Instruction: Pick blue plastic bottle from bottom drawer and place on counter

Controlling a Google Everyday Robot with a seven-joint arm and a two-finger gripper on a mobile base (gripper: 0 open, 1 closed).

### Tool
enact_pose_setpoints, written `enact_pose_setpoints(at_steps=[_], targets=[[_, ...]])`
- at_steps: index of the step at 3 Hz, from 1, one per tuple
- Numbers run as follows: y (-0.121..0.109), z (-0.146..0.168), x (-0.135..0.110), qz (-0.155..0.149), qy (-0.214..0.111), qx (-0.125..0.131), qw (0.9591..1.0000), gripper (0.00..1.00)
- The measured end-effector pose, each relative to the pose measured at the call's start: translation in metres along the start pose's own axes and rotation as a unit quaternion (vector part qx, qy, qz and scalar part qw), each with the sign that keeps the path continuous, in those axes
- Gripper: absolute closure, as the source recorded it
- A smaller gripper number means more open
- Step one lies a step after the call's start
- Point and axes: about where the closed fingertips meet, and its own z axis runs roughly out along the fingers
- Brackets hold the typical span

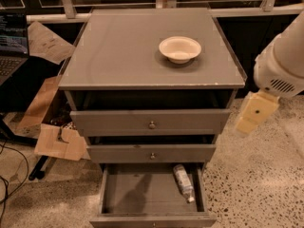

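Note:
The blue plastic bottle point(183, 182) lies on its side at the right of the open bottom drawer point(110, 194), white cap toward the drawer's front. The counter point(118, 56) is the grey top of the cabinet and carries a white bowl point(179, 49) right of its middle. My gripper point(246, 125) hangs as a cream-coloured piece below the white arm joint point(280, 68). It is to the right of the cabinet, level with the top drawer, well above and right of the bottle. It holds nothing that I can see.
The two upper drawers point(151, 123) stand slightly pulled out above the bottom one. A laptop point(12, 46) is at the far left. Cardboard pieces point(59, 144) and cables point(9, 175) lie on the floor to the left. A white railing point(142, 6) runs behind.

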Motion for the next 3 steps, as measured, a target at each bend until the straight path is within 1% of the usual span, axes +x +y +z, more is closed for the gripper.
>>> enact_pose_setpoints(at_steps=[1, 2, 3], targets=[[-0.005, 0.052, 0.013, 0.1, 0.002, 0.034, 0.9944, 0.0], [-0.004, 0.082, 0.016, 0.16, -0.024, 0.013, 0.9867, 0.0], [-0.004, 0.083, 0.014, 0.164, -0.029, 0.011, 0.986, 0.0]])
